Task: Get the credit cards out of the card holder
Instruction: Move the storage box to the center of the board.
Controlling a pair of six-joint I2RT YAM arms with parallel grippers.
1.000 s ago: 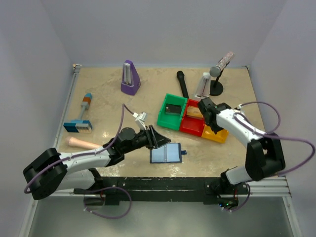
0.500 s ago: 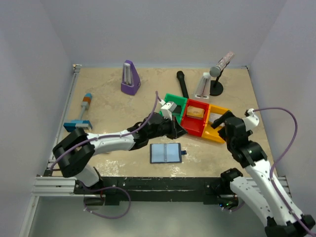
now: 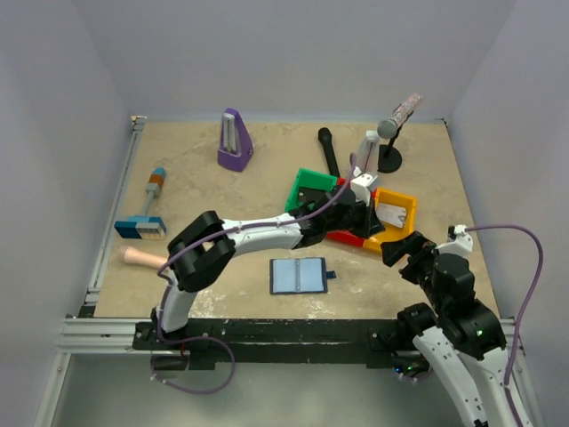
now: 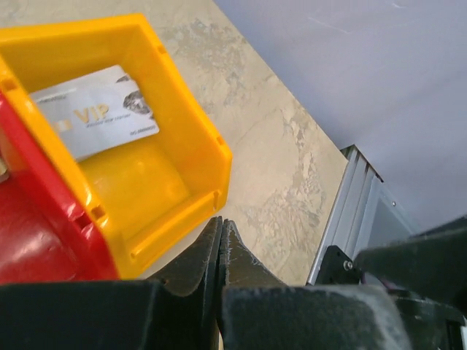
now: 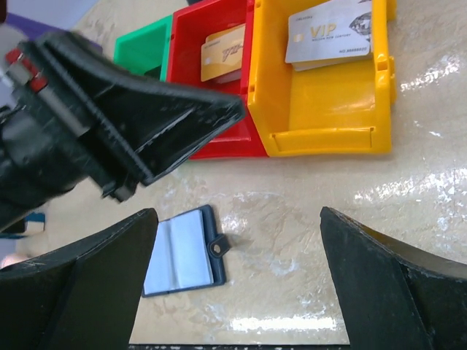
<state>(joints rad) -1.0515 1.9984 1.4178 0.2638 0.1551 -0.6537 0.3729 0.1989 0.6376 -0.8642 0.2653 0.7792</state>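
Observation:
The card holder (image 3: 300,277) lies open on the table, navy with pale blue inner panels and no card showing in it; the right wrist view has the card holder (image 5: 186,251) below my open right gripper (image 5: 237,211). A silver VIP credit card (image 5: 328,33) rests in the yellow bin (image 5: 328,138), and a gold credit card (image 5: 222,44) in the red bin (image 5: 219,142). My left gripper (image 4: 220,222) is shut on nothing, hovering over the front of the yellow bin (image 4: 146,168) near the silver card (image 4: 95,109). From above, the left gripper (image 3: 363,229) reaches over the bins and the right gripper (image 3: 404,253) sits back by its base.
A green bin (image 3: 298,197) holds a black flat rectangle (image 3: 311,191). Behind stand a purple metronome (image 3: 235,140), a black microphone (image 3: 328,149) and a microphone on a stand (image 3: 391,133). A blue and orange tool (image 3: 147,209) and a beige cylinder (image 3: 147,258) lie at the left.
My left arm swung from beside the card holder over to the bins and its gripper shut. My right arm pulled back from the yellow bin toward its base with its gripper opened.

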